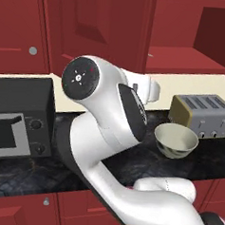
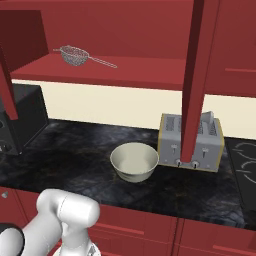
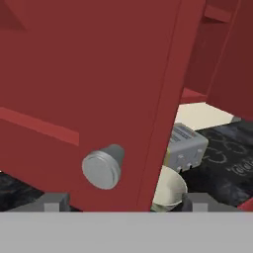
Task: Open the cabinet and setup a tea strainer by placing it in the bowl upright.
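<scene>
The cabinet stands open, and its red shelf [image 2: 140, 70] carries the tea strainer [image 2: 75, 54], a silver mesh basket with its thin handle pointing right. Both doors are swung out; the right door [image 2: 197, 80] shows edge-on above the toaster. Down on the dark counter sits the cream bowl [image 2: 134, 161], also seen as the bowl [image 1: 175, 140] and the bowl [image 3: 168, 190]. In the hand view my gripper [image 3: 126, 202] is open just under a door's round silver knob [image 3: 102, 167], its fingertips [image 3: 54, 201] wide apart and not touching the knob. Nothing is held.
A silver toaster [image 2: 190, 142] stands right of the bowl, under the open door. A black microwave [image 1: 18, 122] fills the counter's left end. A stove top [image 2: 245, 155] lies at the far right. My own arm [image 1: 109, 114] blocks the middle of the left base view.
</scene>
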### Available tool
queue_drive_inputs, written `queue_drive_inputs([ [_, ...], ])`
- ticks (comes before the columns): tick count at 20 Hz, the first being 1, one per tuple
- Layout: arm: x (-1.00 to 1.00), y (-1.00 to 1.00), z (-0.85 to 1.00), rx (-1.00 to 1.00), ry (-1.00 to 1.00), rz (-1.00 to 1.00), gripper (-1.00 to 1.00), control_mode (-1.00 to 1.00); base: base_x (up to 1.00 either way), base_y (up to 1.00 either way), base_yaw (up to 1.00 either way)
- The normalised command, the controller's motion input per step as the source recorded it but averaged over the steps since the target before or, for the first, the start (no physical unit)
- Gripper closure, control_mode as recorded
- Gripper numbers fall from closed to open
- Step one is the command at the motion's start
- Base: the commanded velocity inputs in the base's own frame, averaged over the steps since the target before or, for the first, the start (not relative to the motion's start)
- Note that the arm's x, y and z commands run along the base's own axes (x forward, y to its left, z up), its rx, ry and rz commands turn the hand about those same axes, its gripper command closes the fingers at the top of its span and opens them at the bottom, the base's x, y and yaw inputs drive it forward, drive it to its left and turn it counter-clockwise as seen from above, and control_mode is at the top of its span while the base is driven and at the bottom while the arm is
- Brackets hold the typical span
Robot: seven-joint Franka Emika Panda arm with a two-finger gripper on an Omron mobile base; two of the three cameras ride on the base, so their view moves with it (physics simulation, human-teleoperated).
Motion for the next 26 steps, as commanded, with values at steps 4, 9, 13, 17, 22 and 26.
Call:
queue_drive_inputs([
  [4, -0.96, -0.5, 0.18, 0.12, 0.01, -0.04, -1.0, -1.0, 0.0, 0.0, 0.0],
  [9, -0.53, -0.92, 0.03, 0.47, 0.04, 0.06, -1.0, -1.0, 0.0, 0.0, 0.0],
  [13, -0.38, -1.0, 0.0, 0.82, 0.01, 0.21, -1.0, -1.0, 0.0, 0.0, 0.0],
  [17, -0.02, -0.98, -0.03, 0.78, 0.02, 0.11, -1.0, -1.0, 0.0, 0.0, 0.0],
  [22, 0.75, -0.46, -0.25, 0.61, 0.09, 0.12, -1.0, -1.0, 0.0, 0.0, 0.0],
  [26, 0.93, 0.41, -0.24, 0.15, 0.02, 0.12, -1.0, -1.0, 0.0, 0.0, 0.0],
])
